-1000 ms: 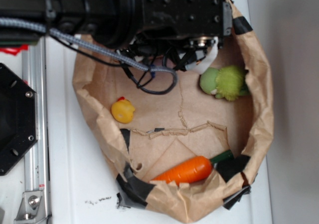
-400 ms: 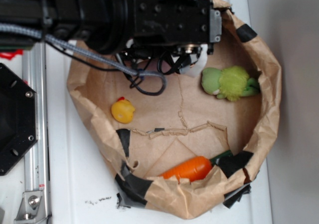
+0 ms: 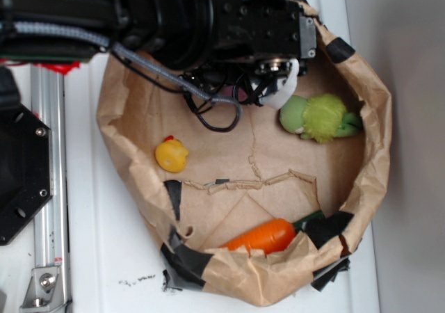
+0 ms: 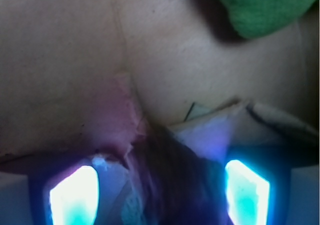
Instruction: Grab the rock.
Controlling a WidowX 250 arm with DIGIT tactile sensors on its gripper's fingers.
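Observation:
In the wrist view a dark, blurred brown lump, the rock [image 4: 185, 185], lies low in the frame between my two glowing fingers [image 4: 72, 197]. My gripper [image 4: 160, 197] is open, its jaws wide apart on either side of the lump. A gap shows on the left side; on the right I cannot tell whether finger and rock touch. In the exterior view the rock is hidden under the black arm. There my gripper [image 3: 277, 87] hangs over the back of the brown paper tray [image 3: 375, 160], one white finger [image 3: 285, 87] showing just left of the green plush.
A fuzzy green plush toy [image 3: 320, 116] [image 4: 265, 7] lies just right of the gripper. A yellow rubber duck [image 3: 172, 154] sits at the left of the tray and an orange carrot [image 3: 263, 236] at the front. Crumpled paper walls ring the tray. Cables [image 3: 208, 108] hang from the arm.
The paper rim on the right spread outward after the earliest frame. The arm has shifted slightly right, and its white finger shows beside the plush again.

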